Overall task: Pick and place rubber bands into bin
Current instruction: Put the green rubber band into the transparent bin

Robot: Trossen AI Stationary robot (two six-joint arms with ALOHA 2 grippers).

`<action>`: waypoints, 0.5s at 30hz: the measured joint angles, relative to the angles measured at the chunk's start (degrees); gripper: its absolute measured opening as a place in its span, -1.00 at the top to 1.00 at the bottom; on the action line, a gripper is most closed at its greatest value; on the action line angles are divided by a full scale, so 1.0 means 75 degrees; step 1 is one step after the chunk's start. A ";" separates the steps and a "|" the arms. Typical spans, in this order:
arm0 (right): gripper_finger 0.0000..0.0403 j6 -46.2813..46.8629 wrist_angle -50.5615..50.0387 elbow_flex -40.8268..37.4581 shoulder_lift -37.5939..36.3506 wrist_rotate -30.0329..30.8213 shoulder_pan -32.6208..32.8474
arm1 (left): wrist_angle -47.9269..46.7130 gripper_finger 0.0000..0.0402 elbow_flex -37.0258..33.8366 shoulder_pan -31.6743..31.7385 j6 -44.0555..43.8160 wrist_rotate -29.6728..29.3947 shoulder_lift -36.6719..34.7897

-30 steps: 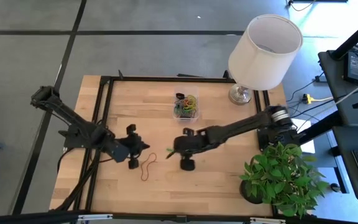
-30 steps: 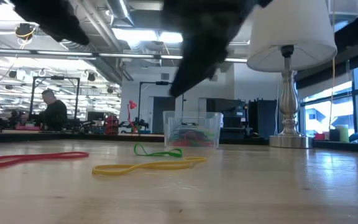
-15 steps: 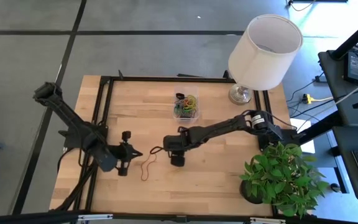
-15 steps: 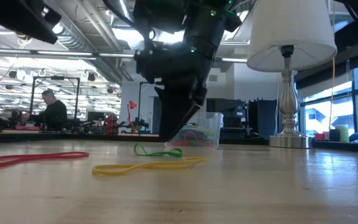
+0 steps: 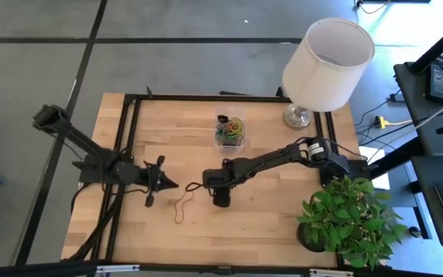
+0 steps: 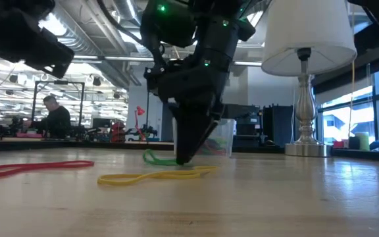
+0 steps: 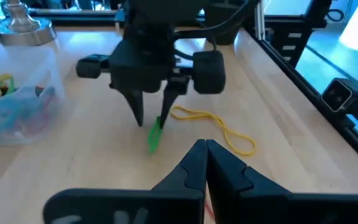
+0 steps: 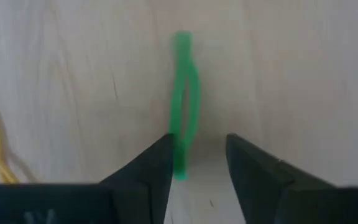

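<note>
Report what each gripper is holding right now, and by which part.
Nothing is held. The right gripper is open, straddling the green rubber band on the table. The left gripper is shut and empty.

The counter [image 5: 268, 223] is pale blond wood with fine grain, edged by a black frame [image 5: 133, 138]. On it lie a bright green rubber band [image 8: 184, 99], a yellow rubber band [image 7: 219, 127] and a red rubber band [image 6: 35, 167]. The clear bin [image 5: 230, 131] holds a tangle of yellow, green, orange, red and black bands. Both arms are matt black, as are the right gripper [image 8: 197, 155] and the left gripper [image 7: 205, 152]. At the far right stands a white lampshade [image 5: 328, 63] on a silvery base [image 5: 297, 117]. Near right, a plant [image 5: 352, 219] shows vivid green leaves. The floor [image 5: 44, 61] is grey with dark lines.
</note>
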 joint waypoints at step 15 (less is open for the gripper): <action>0.93 -0.0313 -0.0470 0.0090 -0.0750 0.0017 -0.0043 | 0.0408 0.99 -0.0173 0.1927 0.0971 0.2002 -0.0152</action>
